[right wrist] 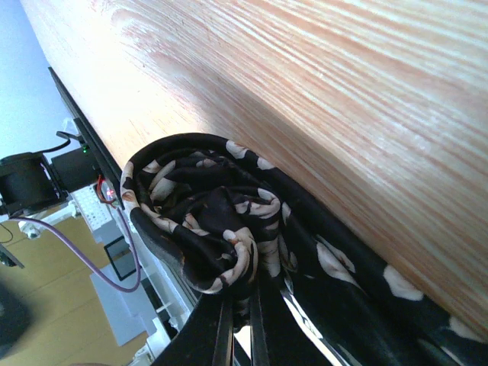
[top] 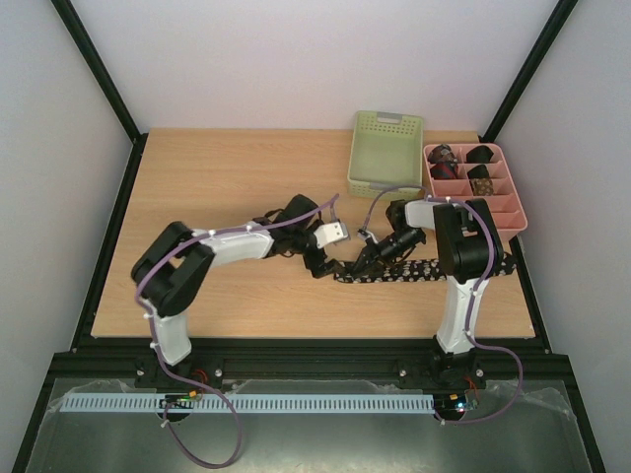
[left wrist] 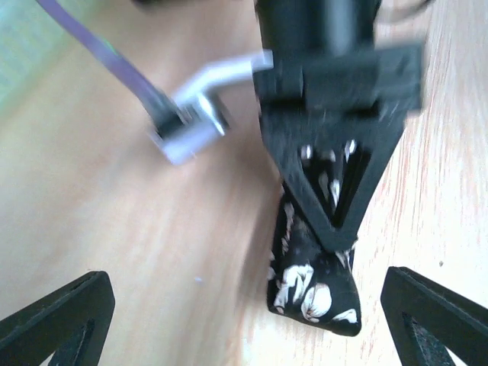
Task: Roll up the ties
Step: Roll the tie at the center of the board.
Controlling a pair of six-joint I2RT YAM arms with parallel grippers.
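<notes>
Presently, item one: the long tie, black with pale blotches, is lying flat along the lower right of the table in the top view, and its left end is curling into a small loose roll. Item two: the right gripper is pinching that rolled end, with both fingers pressing together on the fabric. The right wrist view is showing the coil bunching just above those fingers, next to the wood. Item three: the left gripper is hovering just left of the roll. Its fingers are standing wide apart at the bottom corners of the left wrist view and gripping nothing. Item four: the pink tray, at the right edge, is holding several rolled ties in its upper compartments, in dark red, black and brown. Item five: the green basket is sitting just left of the tray, toward the top centre.
</notes>
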